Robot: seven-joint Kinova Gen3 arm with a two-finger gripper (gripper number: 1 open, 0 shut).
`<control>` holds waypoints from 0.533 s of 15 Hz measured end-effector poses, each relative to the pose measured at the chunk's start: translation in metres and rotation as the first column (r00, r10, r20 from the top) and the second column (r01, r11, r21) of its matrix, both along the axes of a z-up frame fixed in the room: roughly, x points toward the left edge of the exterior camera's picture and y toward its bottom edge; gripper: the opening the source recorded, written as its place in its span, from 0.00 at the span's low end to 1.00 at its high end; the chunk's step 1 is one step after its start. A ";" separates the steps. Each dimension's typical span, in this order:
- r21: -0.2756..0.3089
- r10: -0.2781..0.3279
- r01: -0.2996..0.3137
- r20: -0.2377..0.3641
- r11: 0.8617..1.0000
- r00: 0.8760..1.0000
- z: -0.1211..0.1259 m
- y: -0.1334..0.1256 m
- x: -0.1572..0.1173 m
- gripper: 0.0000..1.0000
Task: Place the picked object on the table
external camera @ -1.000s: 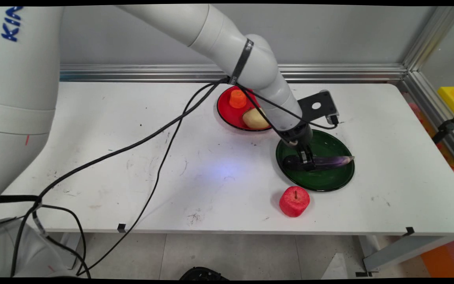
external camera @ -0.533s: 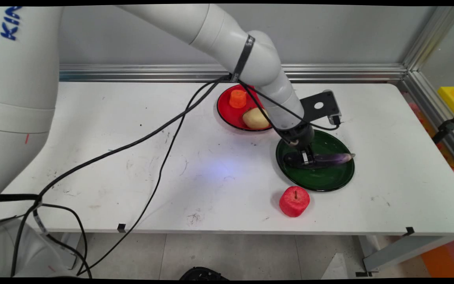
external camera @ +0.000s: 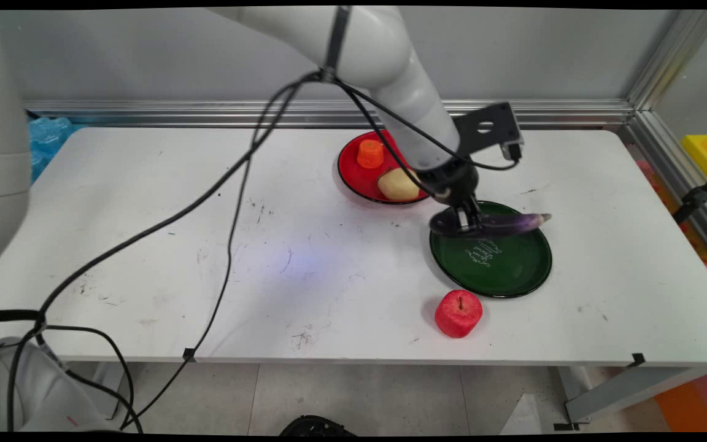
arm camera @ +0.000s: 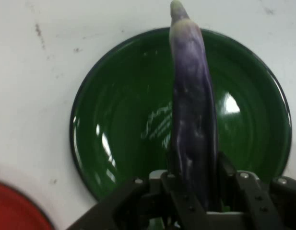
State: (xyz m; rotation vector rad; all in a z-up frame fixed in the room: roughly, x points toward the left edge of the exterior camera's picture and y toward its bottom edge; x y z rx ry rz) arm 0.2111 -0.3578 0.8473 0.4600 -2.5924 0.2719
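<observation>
My gripper [external camera: 465, 221] is shut on a long purple eggplant [external camera: 501, 223] and holds it level in the air above the green plate [external camera: 516, 273]. In the hand view the eggplant [arm camera: 192, 115] runs up from between the fingers [arm camera: 224, 175], over the bare green plate [arm camera: 114, 134] with pale writing at its middle. The eggplant's pale tip points right in the main view.
A red plate [external camera: 350, 169] behind the gripper carries an orange piece [external camera: 370, 153] and a potato [external camera: 397, 184]; its edge [arm camera: 13, 208] shows in the hand view. A red apple [external camera: 458, 313] stands on the table in front of the green plate. Black cables hang across the left.
The gripper has risen from the green plate with the eggplant in it, so the eggplant now hangs clear above the plate.
</observation>
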 end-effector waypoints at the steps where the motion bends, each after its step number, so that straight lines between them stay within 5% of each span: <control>1: -0.003 0.003 -0.003 0.006 1.000 1.000 0.006 0.005 0.008 0.00; 8: -0.002 0.042 -0.042 0.063 0.999 0.997 0.027 0.039 0.080 0.00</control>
